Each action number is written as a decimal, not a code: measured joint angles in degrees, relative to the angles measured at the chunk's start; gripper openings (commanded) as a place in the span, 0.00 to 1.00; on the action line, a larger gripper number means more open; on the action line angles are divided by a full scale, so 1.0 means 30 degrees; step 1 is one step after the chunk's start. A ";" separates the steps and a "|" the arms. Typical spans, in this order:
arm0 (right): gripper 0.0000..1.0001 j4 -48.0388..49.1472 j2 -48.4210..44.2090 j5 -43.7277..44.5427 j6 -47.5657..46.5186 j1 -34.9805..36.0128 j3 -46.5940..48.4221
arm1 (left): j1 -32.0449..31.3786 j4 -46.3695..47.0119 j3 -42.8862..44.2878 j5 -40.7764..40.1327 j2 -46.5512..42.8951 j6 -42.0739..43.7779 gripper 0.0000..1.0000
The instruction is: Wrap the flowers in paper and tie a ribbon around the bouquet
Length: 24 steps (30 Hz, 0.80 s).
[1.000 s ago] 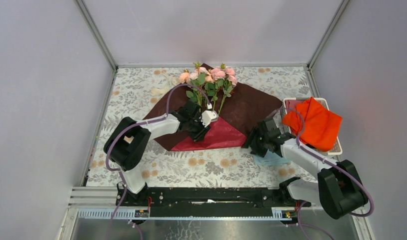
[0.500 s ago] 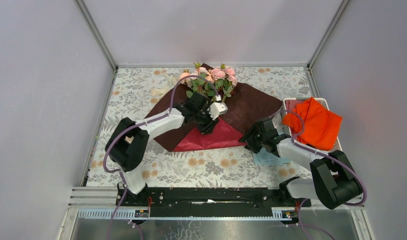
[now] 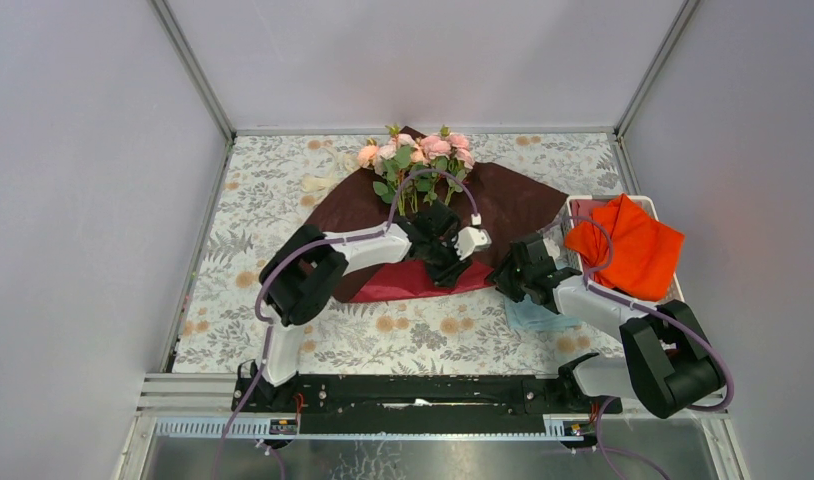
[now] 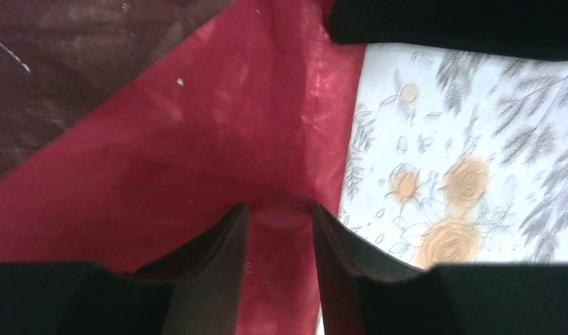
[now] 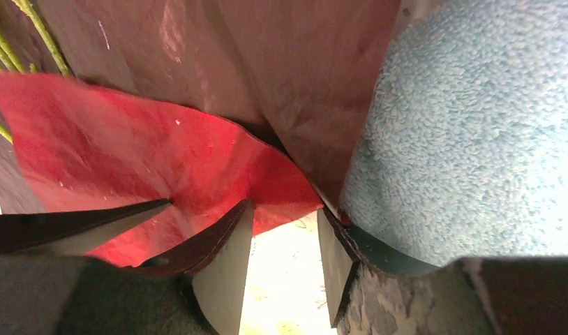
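Dark crimson crinkled paper (image 3: 503, 205) spread on floral surface (image 3: 273, 190), pink flowers (image 3: 415, 155) atop. Left pincer (image 4: 280, 218) parted over folded red flap; right pincer (image 5: 285, 241) parted at paper's corner.

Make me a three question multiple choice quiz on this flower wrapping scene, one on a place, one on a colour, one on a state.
1. The flowers lie at the paper's:
A far corner
B near edge
C right corner

2. The cloth in the white tray is:
A blue
B orange-red
C green

3. The paper's near corner is:
A flat
B folded over, showing crimson
C torn off

Answers: 1 A, blooms top the sheet's far point. 2 B, orange-red cloth fills it. 3 B, the crimson flap lies on the maroon.
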 measured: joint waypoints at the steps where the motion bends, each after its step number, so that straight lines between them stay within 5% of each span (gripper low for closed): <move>1: 0.47 0.0029 0.0000 0.0058 -0.0095 0.0000 0.0000 | 0.0007 -0.0015 0.0000 -0.0073 0.0372 0.0007 0.46; 6: 0.43 0.0372 0.0240 0.0437 -0.0707 0.0000 0.0095 | 0.0102 0.0270 0.0255 -0.0233 0.0627 -0.0124 0.46; 20: 0.00 0.0619 0.0896 0.1683 -0.3002 0.0393 0.0976 | 0.0102 0.0546 0.0197 -0.0328 0.0634 -0.0182 0.46; 24: 0.02 -0.0051 0.0896 0.2994 -0.4175 0.1479 0.2011 | 0.0109 0.0743 0.0044 -0.0255 0.0612 -0.0182 0.47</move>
